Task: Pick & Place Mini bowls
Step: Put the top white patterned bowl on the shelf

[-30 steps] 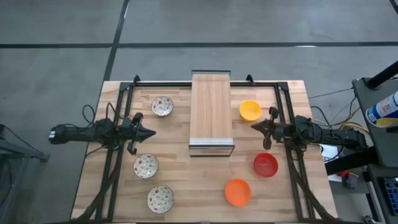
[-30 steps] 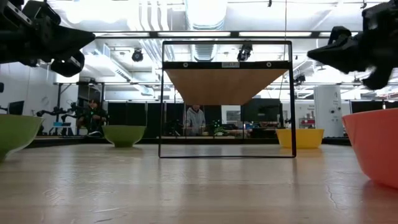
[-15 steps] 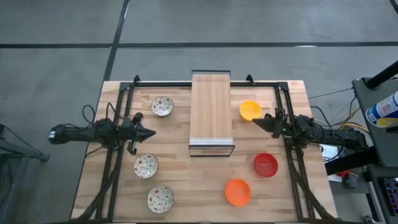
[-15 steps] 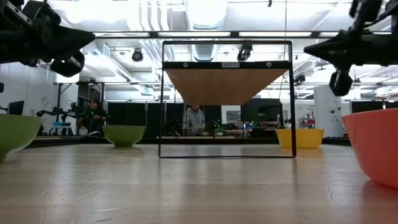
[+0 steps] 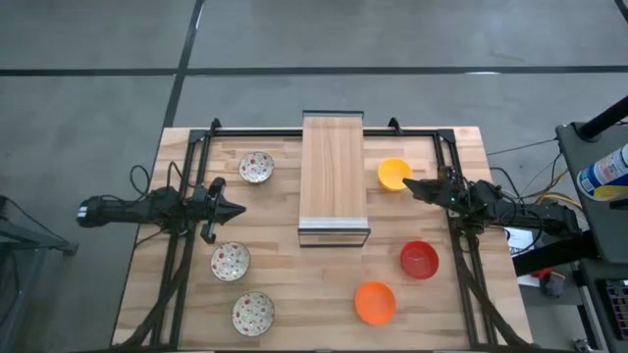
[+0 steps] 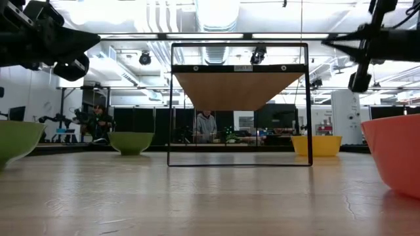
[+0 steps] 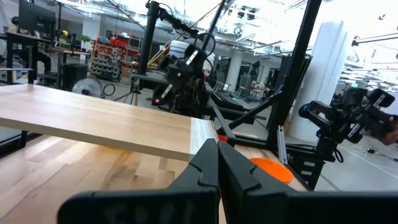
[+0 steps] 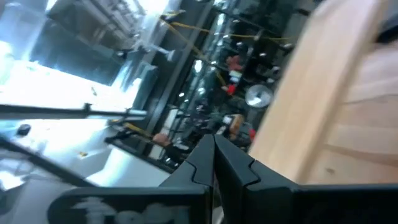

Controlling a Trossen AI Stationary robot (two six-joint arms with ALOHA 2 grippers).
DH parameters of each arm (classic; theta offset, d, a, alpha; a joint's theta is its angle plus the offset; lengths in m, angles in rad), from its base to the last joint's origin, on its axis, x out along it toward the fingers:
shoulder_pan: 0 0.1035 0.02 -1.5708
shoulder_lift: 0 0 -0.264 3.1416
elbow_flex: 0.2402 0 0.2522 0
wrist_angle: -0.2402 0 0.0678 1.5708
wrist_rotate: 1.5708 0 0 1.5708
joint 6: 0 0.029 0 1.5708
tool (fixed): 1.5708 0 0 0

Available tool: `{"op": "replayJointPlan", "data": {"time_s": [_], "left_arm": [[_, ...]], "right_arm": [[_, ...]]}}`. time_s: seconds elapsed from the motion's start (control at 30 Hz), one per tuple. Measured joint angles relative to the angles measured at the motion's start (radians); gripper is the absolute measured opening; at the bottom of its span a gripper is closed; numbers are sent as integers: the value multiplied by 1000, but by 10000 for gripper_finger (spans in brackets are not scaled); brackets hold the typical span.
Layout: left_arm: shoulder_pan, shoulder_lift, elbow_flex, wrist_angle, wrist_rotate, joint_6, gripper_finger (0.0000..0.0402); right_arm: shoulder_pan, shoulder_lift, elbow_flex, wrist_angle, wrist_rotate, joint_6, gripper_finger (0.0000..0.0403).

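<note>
Three white speckled mini bowls [image 5: 256, 167] [image 5: 231, 261] [image 5: 253, 313] stand on the table's left half. The yellow [image 5: 394, 175], red [image 5: 419, 260] and orange [image 5: 375, 302] bowls stand on the right half. My left gripper [image 5: 240, 209] hovers shut at the left, between the two farther speckled bowls, pointing toward the table's middle. It also shows in the low view [image 6: 92, 40] and the left wrist view [image 7: 217, 167]. My right gripper [image 5: 407, 183] is shut too and hangs just beside the yellow bowl, well above it in the low view [image 6: 331, 44]. Neither holds anything.
A long wooden board [image 5: 334, 181] lies raised on a black wire frame [image 6: 172, 105] in the table's middle, between the arms. Black rails [image 5: 182, 245] [image 5: 461, 265] run along both sides. People and equipment show in the room beyond.
My right gripper has rolled about its own pointing line by roughly a quarter turn. Its tip has tipped up and swung a little toward the far edge, nearer the yellow bowl. It has stayed shut. No bowl has moved.
</note>
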Motion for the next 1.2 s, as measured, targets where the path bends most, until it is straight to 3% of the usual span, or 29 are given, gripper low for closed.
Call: {"op": "replayJointPlan", "data": {"time_s": [0.17,0.33,0.47,0.73,0.8,0.93,1.07,1.2], "left_arm": [[0,0,0,6,0,101,0],[0,0,0,34,0,91,0],[0,0,0,99,0,-20,0],[-1,0,0,302,-47,-271,0],[-1,2,0,384,-99,-363,0],[-1,2,-1,505,-309,-526,0],[-1,2,-1,518,-485,-617,0],[0,15,-1,511,-560,-689,1]], "right_arm": [[0,51,125,-73,-24,-102,9],[0,163,334,-446,-111,-159,9],[0,262,470,-617,-180,-143,9],[-1,440,638,-935,-151,-159,9],[-1,473,647,-967,-134,-167,9],[-1,532,643,-968,-120,-157,9],[-1,587,641,-968,-119,-157,9],[-2,639,639,-967,-117,-169,9]]}}
